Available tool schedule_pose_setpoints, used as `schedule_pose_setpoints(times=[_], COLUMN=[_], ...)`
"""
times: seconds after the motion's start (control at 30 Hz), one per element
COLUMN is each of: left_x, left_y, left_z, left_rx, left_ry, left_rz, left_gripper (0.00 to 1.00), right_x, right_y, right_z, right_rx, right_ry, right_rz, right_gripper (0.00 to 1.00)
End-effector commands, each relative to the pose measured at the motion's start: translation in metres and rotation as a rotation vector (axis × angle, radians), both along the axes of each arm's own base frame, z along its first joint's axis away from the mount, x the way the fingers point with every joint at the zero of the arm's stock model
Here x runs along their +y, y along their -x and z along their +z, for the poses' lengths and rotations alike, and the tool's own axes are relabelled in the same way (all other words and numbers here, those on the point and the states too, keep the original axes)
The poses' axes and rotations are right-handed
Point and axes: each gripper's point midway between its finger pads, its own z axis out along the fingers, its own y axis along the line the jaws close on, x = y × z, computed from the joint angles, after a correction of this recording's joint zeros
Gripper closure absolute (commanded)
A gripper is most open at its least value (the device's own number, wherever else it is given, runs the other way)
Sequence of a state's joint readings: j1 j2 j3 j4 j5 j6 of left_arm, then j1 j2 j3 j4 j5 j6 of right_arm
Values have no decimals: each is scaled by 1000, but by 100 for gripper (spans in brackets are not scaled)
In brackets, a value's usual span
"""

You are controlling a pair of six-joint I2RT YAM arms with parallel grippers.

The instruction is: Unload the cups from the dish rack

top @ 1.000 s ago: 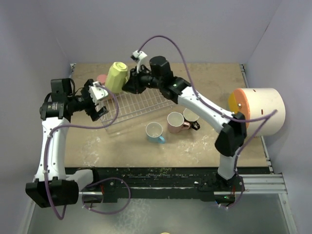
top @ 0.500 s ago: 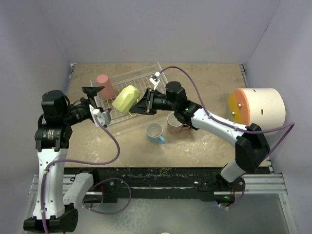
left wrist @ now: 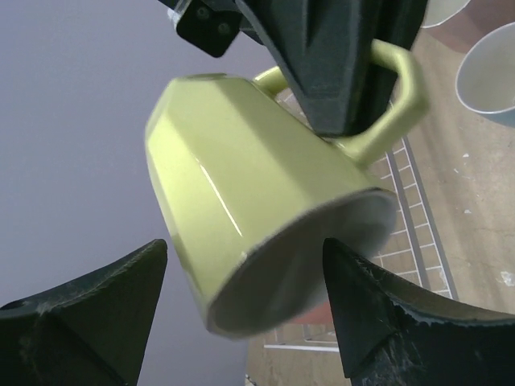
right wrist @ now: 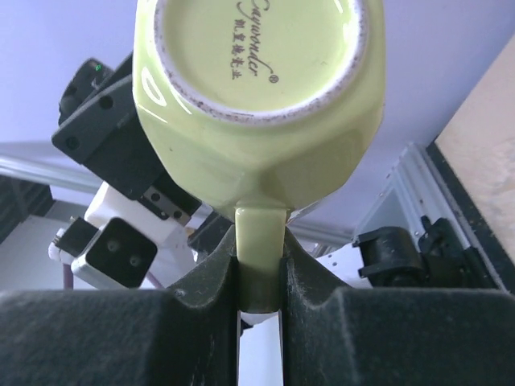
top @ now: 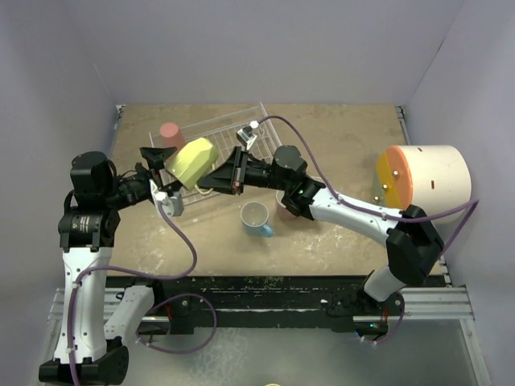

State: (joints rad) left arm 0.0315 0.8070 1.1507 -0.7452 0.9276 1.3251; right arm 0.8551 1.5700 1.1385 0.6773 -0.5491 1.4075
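Note:
My right gripper [top: 217, 177] is shut on the handle of the yellow-green cup [top: 191, 159] and holds it tilted in the air over the left end of the white wire dish rack [top: 229, 133]. The handle [right wrist: 259, 241] sits clamped between the fingers of my right gripper [right wrist: 259, 249], with the cup's base [right wrist: 257, 48] facing the camera. My left gripper [top: 165, 178] is open, its fingers either side of the cup's mouth [left wrist: 306, 257] without touching. A coral-red cup [top: 170, 131] stands upside down in the rack. A light blue cup [top: 256, 217] stands on the table. The pink cup [top: 283, 199] is mostly hidden by my right arm; the black cup is hidden.
A big cream cylinder with an orange-yellow face [top: 426, 183] lies at the right edge of the table. Purple-grey walls close in the back and sides. The light blue cup [left wrist: 491, 72] stands just in front of the rack wires [left wrist: 414, 209].
My right gripper has carried the yellow-green cup from the back and leftward to between my left gripper's open fingers. My left arm has risen at the rack's left edge.

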Motion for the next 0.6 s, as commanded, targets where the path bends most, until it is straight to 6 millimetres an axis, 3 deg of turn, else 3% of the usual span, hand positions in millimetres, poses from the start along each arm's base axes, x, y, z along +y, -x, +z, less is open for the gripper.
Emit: schedule_pose_setpoints(times=[0.0,0.07,0.23,0.33,0.43,0.57], left_x=[-7,-7,-12,-17,-21,-30], left_y=[-1,-1,4,9,9,16], left_z=[19,21,19,16,10,-25], left_rx=[-113,-134,-176,-171,-92,145], left_ry=[0,-9,0,16,32,-36], left_rz=[-51,-58,-91,-125,-138,-169], left_gripper=[22,30,80,100,100,100], right_x=[-4,-3,0,-2,-20,-60], right_y=[33,39,51,60,50,17], right_z=[63,61,57,50,47,40], right_rx=[-94,-81,-55,-52,-80,-127], right_ry=[-198,-197,-197,-169,-124,-12], right_rz=[58,66,90,135,84,-58], right_gripper=[100,100,100,96,83,67])
